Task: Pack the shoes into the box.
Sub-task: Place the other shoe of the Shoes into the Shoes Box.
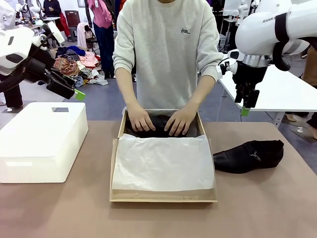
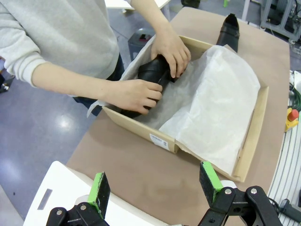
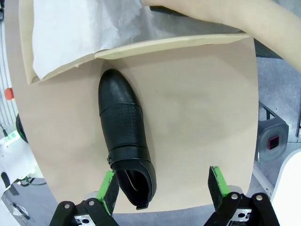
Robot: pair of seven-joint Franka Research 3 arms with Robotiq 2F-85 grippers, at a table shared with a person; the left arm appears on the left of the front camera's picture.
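Note:
The tan cardboard box (image 1: 163, 199) lies open mid-table, lined with white tissue paper (image 1: 163, 161). Both of the person's hands (image 1: 141, 121) press one black shoe (image 1: 159, 122) into its far end; in the left wrist view that shoe (image 2: 151, 70) sits under the hands. The other black shoe (image 1: 248, 156) lies on the table right of the box. My right gripper (image 1: 246, 106) hangs open above and behind that shoe (image 3: 124, 127), with nothing between its green pads (image 3: 111, 186). My left gripper (image 1: 74, 91) is open, raised at the far left, apart from the box (image 2: 164, 139).
A big white rounded block (image 1: 42, 141) stands on the left of the table, under my left gripper (image 2: 155, 187). The person stands at the far side, forearms over the box's far edge. A white table (image 1: 282, 91) stands behind on the right.

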